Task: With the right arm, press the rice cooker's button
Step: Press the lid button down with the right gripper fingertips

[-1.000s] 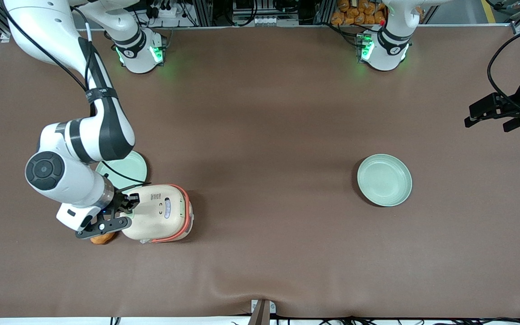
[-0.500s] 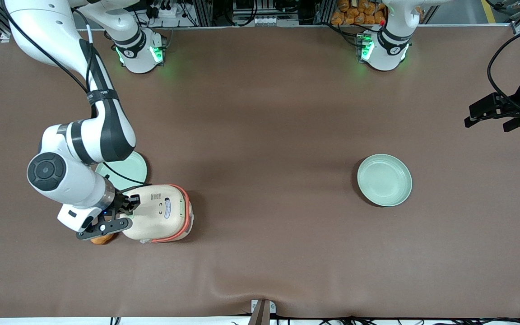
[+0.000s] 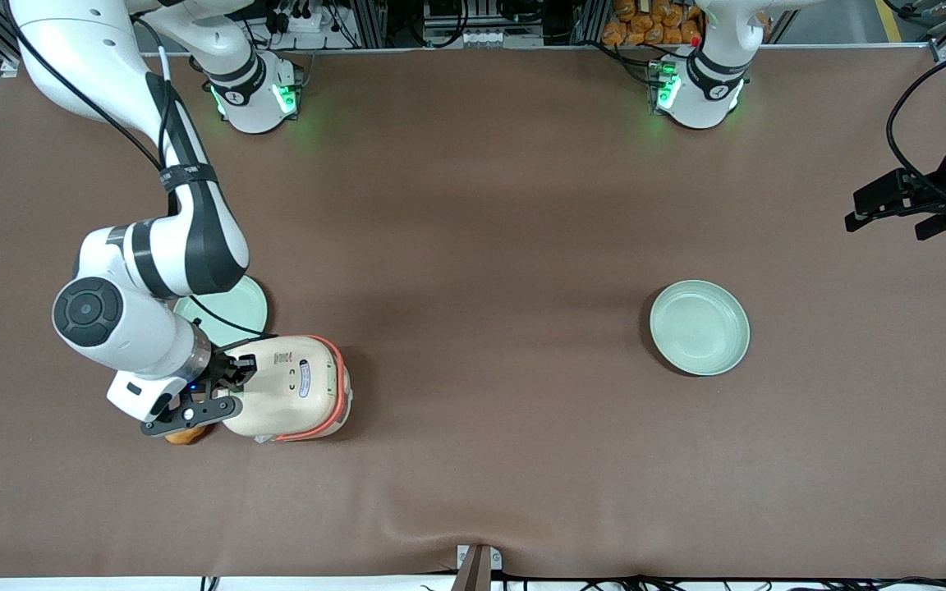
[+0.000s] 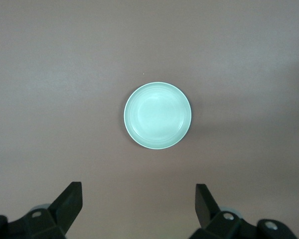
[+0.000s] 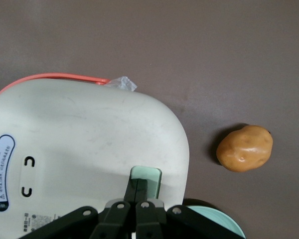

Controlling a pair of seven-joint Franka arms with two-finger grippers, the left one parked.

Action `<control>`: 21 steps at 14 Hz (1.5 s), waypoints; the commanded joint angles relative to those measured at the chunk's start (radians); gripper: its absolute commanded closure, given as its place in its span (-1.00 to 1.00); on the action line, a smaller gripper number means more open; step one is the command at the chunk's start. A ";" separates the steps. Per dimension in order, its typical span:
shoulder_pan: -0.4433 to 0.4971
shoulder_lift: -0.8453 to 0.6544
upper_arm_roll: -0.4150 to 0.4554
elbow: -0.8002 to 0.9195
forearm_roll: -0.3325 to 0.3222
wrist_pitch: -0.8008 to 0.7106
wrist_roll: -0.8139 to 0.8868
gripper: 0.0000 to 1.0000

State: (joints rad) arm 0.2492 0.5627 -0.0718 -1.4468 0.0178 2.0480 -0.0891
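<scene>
Jaws (image 5: pixel 138 185) closed on 1 cooker (image 3: pixel 288 387); 2 plates (image 3: pixel 700 327), 1 potato (image 5: pixel 244 148).

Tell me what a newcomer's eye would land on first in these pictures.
First, the right arm bent low toward the working arm's end of the table, its hand shut, fingertips together on the pale green button at the edge of the cream-white rice cooker. Next, a potato lying on the brown table beside the cooker, apart from it. Then the green plate alone toward the parked arm's end.
</scene>
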 commanded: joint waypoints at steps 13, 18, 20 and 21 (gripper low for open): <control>-0.002 0.028 -0.006 -0.032 0.005 0.072 -0.008 1.00; 0.002 -0.018 -0.005 -0.006 0.007 0.055 -0.004 0.90; 0.002 -0.038 0.006 0.020 0.007 0.005 -0.003 0.83; 0.002 -0.043 0.010 0.034 0.007 -0.027 -0.003 0.76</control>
State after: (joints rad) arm 0.2495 0.5455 -0.0704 -1.4316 0.0177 2.0671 -0.0893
